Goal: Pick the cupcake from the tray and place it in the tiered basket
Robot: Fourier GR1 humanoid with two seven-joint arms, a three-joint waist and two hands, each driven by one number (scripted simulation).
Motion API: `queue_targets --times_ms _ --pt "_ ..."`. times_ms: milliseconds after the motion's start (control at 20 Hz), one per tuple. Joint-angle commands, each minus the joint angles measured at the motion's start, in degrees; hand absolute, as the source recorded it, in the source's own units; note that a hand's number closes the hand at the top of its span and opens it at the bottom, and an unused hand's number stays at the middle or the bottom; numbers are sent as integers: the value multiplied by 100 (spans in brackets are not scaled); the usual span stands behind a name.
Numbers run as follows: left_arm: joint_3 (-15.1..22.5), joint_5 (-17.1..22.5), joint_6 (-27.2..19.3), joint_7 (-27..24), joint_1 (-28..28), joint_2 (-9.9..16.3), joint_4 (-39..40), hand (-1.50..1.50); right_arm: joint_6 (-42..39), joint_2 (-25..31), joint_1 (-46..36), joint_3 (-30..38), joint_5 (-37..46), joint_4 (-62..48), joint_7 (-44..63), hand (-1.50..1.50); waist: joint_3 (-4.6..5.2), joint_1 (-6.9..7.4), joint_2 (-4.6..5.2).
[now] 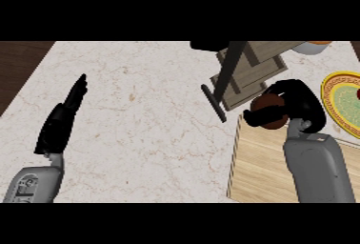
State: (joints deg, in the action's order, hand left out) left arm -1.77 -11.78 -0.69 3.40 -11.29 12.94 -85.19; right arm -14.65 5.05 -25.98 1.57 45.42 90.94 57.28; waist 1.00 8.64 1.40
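My right hand (299, 102) is curled round a brown cupcake (268, 103), which shows between the thumb and the fingers. The hand is held over the far edge of the light wooden tray (260, 164), close to the tiered basket (246, 71), a dark-framed stand with wooden shelves at the upper middle right. Whether the cupcake touches the tray I cannot tell. My left hand (62, 119) stays at the left with straight fingers pointing away, holding nothing.
A yellow-rimmed plate with a green centre (336, 102) lies at the right edge, beside my right hand. A pale round object (313, 46) sits at the top right. Dark wood flooring borders the marble counter (141, 119) at the upper left.
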Motion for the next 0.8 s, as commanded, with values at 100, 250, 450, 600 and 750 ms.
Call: queue_targets --times_ms 100,250,450,600,750 --pt "153 -30 97 12 -160 -44 44 0 1110 -82 -1499 120 1439 -134 1168 150 34 239 5" --pt "180 -78 83 55 -247 -49 99 0 1237 94 -2172 127 2227 -339 1402 150 45 277 22" --pt "290 -117 75 114 -380 -145 105 0 1255 152 -3054 144 3196 -766 1719 150 26 290 24" --pt "303 -139 106 165 -458 -116 132 0 1133 175 -3603 119 3932 -1239 1913 150 21 310 51" --pt "289 -166 -2 174 -536 -199 191 0 749 194 -4176 220 4475 -1824 2077 150 15 227 55"
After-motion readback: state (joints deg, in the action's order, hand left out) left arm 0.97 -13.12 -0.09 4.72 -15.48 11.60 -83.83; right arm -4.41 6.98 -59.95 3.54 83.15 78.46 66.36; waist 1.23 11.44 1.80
